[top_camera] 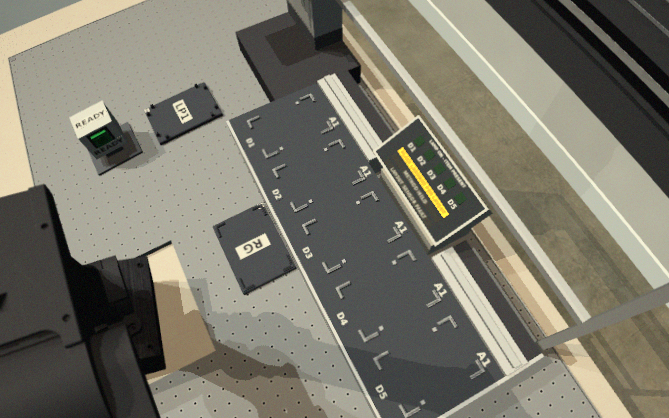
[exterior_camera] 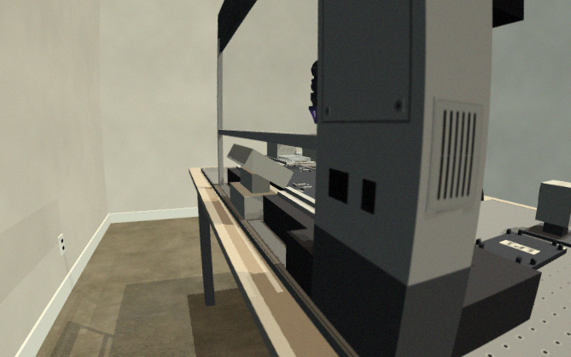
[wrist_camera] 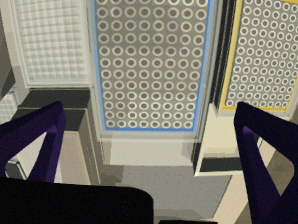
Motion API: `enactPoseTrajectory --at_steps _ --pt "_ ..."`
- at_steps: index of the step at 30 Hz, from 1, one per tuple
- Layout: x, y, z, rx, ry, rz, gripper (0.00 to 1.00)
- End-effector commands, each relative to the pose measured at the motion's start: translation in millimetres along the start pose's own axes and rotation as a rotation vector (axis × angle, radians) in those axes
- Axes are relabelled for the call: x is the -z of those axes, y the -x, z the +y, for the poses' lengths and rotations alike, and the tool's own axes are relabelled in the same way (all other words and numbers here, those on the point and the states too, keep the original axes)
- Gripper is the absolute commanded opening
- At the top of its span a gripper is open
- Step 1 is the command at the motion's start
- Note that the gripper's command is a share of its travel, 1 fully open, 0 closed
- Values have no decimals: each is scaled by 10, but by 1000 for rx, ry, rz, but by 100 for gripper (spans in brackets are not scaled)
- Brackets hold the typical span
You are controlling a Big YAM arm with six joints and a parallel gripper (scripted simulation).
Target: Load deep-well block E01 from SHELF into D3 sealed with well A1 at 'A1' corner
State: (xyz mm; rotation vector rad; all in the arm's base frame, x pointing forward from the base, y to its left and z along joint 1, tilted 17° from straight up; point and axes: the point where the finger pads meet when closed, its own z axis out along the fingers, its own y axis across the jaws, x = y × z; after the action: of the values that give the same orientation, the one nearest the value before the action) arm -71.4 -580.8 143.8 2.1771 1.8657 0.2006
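Blocks: the wrist view looks straight down on three well blocks side by side. There's a blue-rimmed block (wrist_camera: 152, 56) in the middle, a yellow-rimmed block (wrist_camera: 262, 46) to its right and a white gridded block (wrist_camera: 49, 30) to its left.
Which one is E01: can't tell, no label is readable from up here.
Where they sit: none of them is on the deck, and they don't show up in the top view at all.
Pincer (wrist_camera: 149, 111): spread wide with nothing in it. The purple fingers sit either side of the near end of the blue-rimmed block and aren't touching it.
In the way: the yellow and white blocks are just beside the blue one. There's only a narrow dark gap on the yellow side.
D3 slot (top_camera: 362, 228): bare inside its corner brackets, with the engraved A1 at the rail-side corner.
Other slots: D1, D2, D4 and D5 on the dark deck (top_camera: 326, 171) also show only brackets.
RG pad (top_camera: 253, 248): just beside the deck, next to D3, with nothing on it.
LP1 pad (top_camera: 183, 112): further along the table (top_camera: 144, 197), near D1.
READY key (top_camera: 99, 136): on its little stand beside LP1, well apart from the deck.
Status panel (top_camera: 430, 179): tilted on the rail behind D2 to D3, with a yellow bar lit.
Arm (top_camera: 25, 301): a big dark lump that fills the lower left of the top view.
Side view: a grey cabinet (exterior_camera: 389, 177) blocks most of it, so the deck only peeks out behind.
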Motion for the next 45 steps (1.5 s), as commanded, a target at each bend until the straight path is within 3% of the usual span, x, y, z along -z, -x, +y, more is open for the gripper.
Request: enactPoseTrajectory --at_steps 1,16,17,19,21,23,29,32,34,39,41,42,45 --pt "227 129 23 -3 -3 -54 100" --pt "227 129 23 -3 -3 -54 100" --pt "361 168 208 10 -2 -81 100" --pt "431 203 329 14 -2 -94 100" --pt "416 191 426 11 -2 -88 100" --pt "258 186 481 2 -1 -57 100" --pt "338 179 812 6 3 -71 100" --pt "395 198 735 -16 1 -81 100" --pt "378 174 978 8 6 -77 100" --pt "340 167 1224 5 9 -70 100" --pt "187 58 1195 -5 5 -33 100" --pt "233 135 1125 -4 6 -54 100" --pt "233 135 1125 -4 6 -54 100"
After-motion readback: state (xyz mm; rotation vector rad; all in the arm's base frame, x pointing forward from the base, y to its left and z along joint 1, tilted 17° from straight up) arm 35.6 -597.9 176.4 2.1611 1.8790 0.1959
